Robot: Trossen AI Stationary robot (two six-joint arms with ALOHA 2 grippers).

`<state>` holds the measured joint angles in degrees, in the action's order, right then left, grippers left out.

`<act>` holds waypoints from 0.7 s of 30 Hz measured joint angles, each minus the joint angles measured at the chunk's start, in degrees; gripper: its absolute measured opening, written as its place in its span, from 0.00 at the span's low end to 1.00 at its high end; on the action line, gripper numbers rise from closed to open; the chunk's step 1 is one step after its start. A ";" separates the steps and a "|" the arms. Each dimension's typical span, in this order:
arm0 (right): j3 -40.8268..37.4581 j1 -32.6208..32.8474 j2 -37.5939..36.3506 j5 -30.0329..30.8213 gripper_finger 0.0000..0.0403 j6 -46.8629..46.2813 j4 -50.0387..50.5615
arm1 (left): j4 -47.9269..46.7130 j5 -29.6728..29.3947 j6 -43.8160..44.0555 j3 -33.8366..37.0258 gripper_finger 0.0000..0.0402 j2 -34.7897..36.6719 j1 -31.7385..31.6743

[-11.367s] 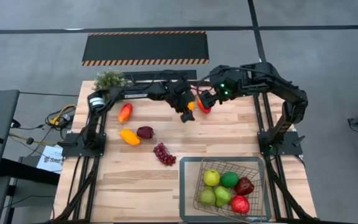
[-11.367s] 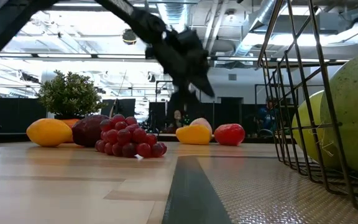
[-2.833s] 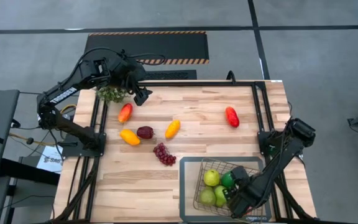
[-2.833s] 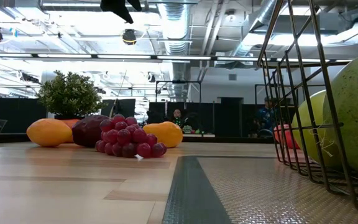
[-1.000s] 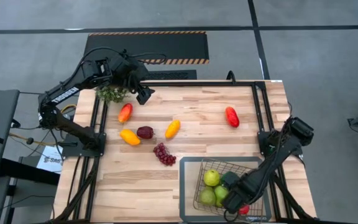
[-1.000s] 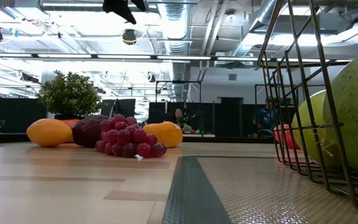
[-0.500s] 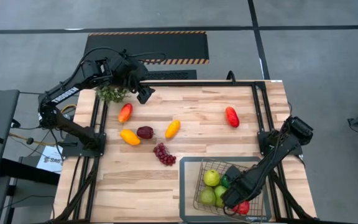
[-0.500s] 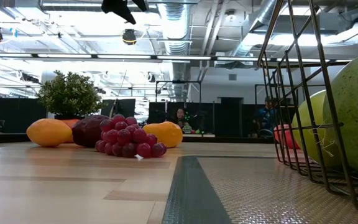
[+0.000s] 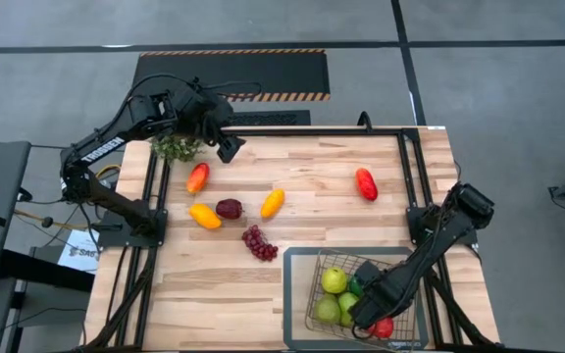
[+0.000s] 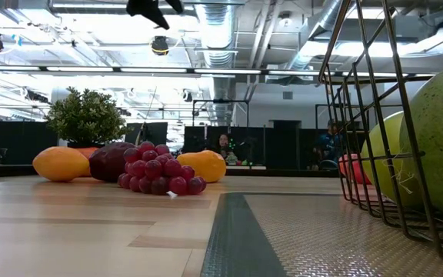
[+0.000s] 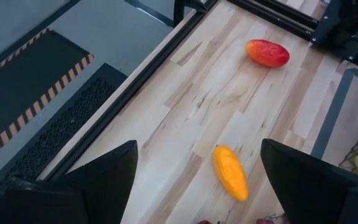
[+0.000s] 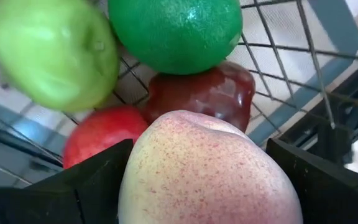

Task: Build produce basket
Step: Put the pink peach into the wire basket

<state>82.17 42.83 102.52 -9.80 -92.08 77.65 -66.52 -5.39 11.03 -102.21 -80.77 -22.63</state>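
Hovering low over the basket (image 9: 300,257) at the lower right of the high view, the right tool (image 9: 365,312) has a pink peach (image 12: 207,171) sitting between its wide-spread fingers, directly above a dark red apple (image 12: 202,91), a red fruit (image 12: 98,140) and a lime (image 12: 176,28). Whether the fingers actually press the peach I cannot tell. Released here, it would likely land on rounded fruit and could roll toward the sloping mesh. Pushing lower risks jamming the pile or snagging wire. The left tool (image 11: 197,177), fingers apart and empty, hangs at the upper left, above a red-orange mango (image 11: 230,172) on the surface (image 9: 312,186).
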 joint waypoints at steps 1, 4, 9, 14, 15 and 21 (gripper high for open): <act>0.00 -0.22 0.00 0.48 0.94 -2.16 -0.27 | 0.19 -0.02 0.00 0.00 0.82 0.00 0.00; 0.00 -1.12 0.00 1.33 0.94 -6.23 -0.17 | 0.26 -0.02 0.00 0.00 0.82 0.00 0.00; 0.00 -2.82 0.00 1.35 0.98 -8.72 -0.38 | 1.26 -0.02 0.08 0.00 0.82 0.00 0.00; 0.00 -3.01 0.00 2.83 0.96 -7.09 0.34 | 1.77 -0.02 1.38 0.00 0.82 0.00 0.00; 0.00 -2.69 0.00 3.24 0.96 -7.06 0.39 | 1.81 -0.02 1.43 0.00 0.82 0.00 0.00; 0.00 -1.08 0.01 3.71 0.95 -9.03 0.74 | 1.81 -0.04 1.62 0.00 0.82 0.00 -0.02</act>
<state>82.17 41.74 102.53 -6.09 -101.11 78.39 -64.71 -5.43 12.64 -102.21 -80.77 -22.65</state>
